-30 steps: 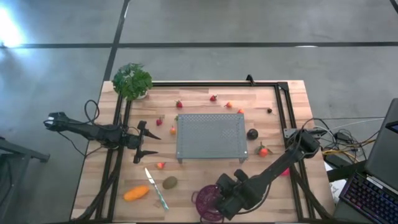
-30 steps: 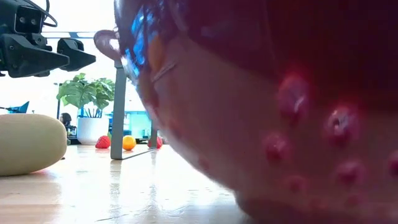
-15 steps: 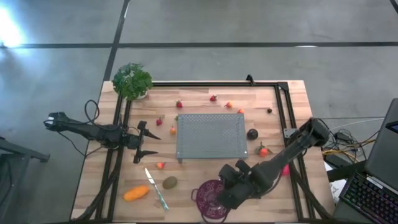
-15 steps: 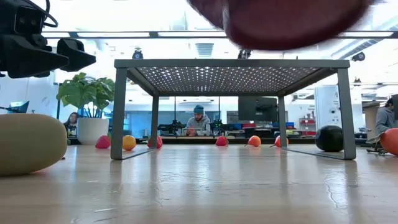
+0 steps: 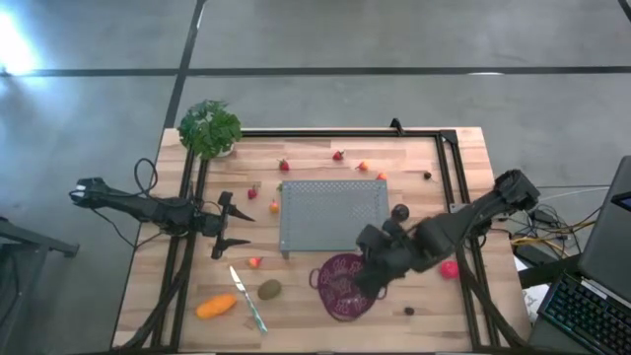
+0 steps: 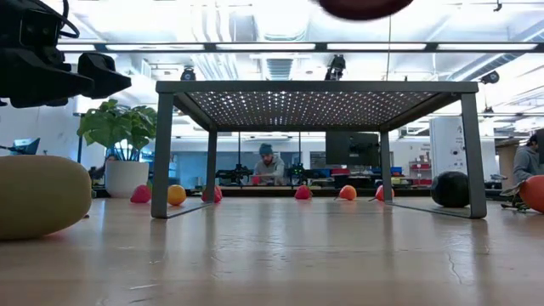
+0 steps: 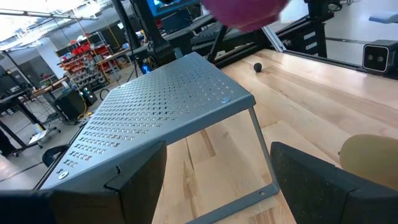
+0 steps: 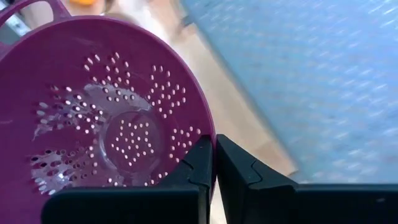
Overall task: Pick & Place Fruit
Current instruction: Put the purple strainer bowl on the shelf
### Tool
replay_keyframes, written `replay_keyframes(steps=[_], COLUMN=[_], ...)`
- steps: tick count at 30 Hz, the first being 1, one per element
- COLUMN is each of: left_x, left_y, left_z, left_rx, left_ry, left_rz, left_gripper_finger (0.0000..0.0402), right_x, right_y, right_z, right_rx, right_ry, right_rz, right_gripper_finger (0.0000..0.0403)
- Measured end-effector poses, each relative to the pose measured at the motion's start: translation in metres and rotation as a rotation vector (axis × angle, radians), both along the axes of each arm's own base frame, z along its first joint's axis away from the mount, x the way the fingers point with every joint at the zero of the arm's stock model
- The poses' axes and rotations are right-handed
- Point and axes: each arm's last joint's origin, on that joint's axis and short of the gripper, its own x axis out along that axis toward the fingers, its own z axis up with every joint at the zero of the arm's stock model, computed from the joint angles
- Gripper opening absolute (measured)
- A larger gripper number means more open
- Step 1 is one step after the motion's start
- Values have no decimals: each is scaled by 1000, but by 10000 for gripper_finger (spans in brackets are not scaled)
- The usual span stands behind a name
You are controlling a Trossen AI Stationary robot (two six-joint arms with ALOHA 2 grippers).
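A purple colander (image 5: pixel 340 288) hangs in the air just in front of the grey perforated rack (image 5: pixel 332 212), with my right gripper (image 5: pixel 368 278) shut on it. Its underside (image 6: pixel 365 7) shows at the top of the low view. Fruit lies scattered on the wooden table: strawberries (image 5: pixel 284 166), a dark round one (image 5: pixel 400 212), a pink-red ball (image 5: pixel 450 268), a brown-green oval (image 5: pixel 269 289) and an elongated orange one (image 5: pixel 216 307). My left gripper (image 5: pixel 237 227) waits open at the table's left, left of the rack. My right gripper pinches the colander's rim (image 8: pixel 208 146), one finger (image 8: pixel 196 171) inside the bowl and the other (image 8: pixel 242 177) outside its wall. The fingers slant down from the table's right side. The colander is lifted clear of the table, its open side up.
A slim knife (image 5: pixel 248 299) lies between the orange fruit and the oval. A potted plant (image 5: pixel 209 128) stands at the far left corner. A black frame (image 5: pixel 449 187) runs along the table's sides. A small dark bit lies near the front.
My right gripper has risen and gone from the near edge toward the rack, staying shut on the colander. The colander, which stood close before the low camera, is now lifted clear and shows only its underside at the picture's top.
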Motion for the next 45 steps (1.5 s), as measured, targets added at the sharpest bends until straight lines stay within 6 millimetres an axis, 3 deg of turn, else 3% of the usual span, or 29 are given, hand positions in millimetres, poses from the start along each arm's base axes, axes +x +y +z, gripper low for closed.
replay_keyframes(steps=[11,23,36,45], left_x=[0,0,0,0], left_y=[0,0,0,0], left_z=[0,-1,-1,-1], left_rx=[0,2,3,4], left_ry=[0,7,11,16], left_rz=[0,0,0,0], left_gripper_finger=[291,291,291,291], right_x=[-4,-4,-16,-34], right_y=[-62,-127,-168,-191], right_z=[19,18,26,23], right_rx=[-37,-82,-38,12], right_ry=[44,165,153,-4], right_rz=[-47,-100,-83,-125], right_gripper_finger=[9,9,8,8])
